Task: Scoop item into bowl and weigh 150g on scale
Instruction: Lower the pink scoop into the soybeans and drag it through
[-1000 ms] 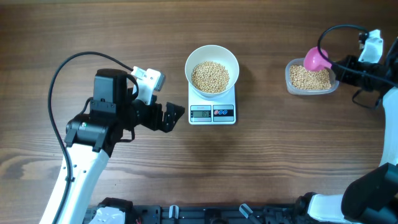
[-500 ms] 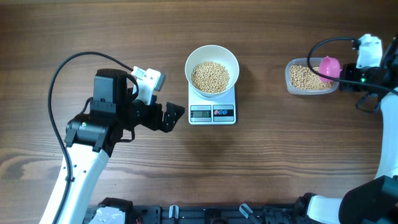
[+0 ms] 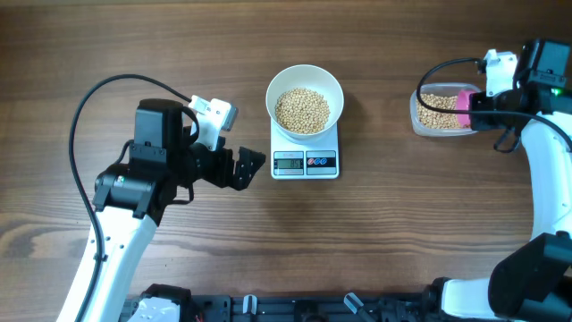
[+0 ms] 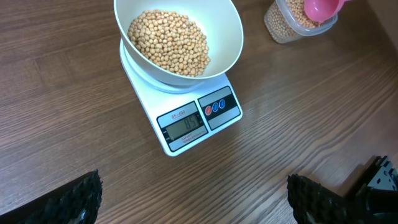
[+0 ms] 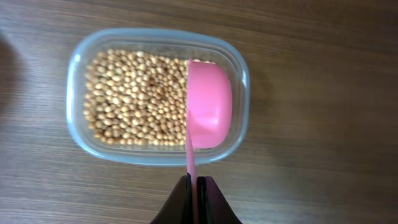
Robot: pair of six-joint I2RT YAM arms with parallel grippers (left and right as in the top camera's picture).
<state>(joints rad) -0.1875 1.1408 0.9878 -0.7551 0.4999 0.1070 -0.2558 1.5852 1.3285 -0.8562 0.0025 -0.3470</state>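
Now: right end effector [image 5: 194,182] clamps pink scoop [image 5: 209,106] over tub [image 5: 77,62]; left end effector [image 4: 195,198] wide, empty.

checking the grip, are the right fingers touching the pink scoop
Touching. The right wrist view shows the right fingers closed on the thin handle of the pink scoop, no gap.

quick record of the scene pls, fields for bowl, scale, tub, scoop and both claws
bowl: white, sits on the scale, part filled with beans
scale: between the two arms, display shows a number
tub: clear, by the right arm, holds more beans
scoop: pink, cup inside the tub's right end
right claw: shut on the scoop handle
left claw: open, empty, left of the scale
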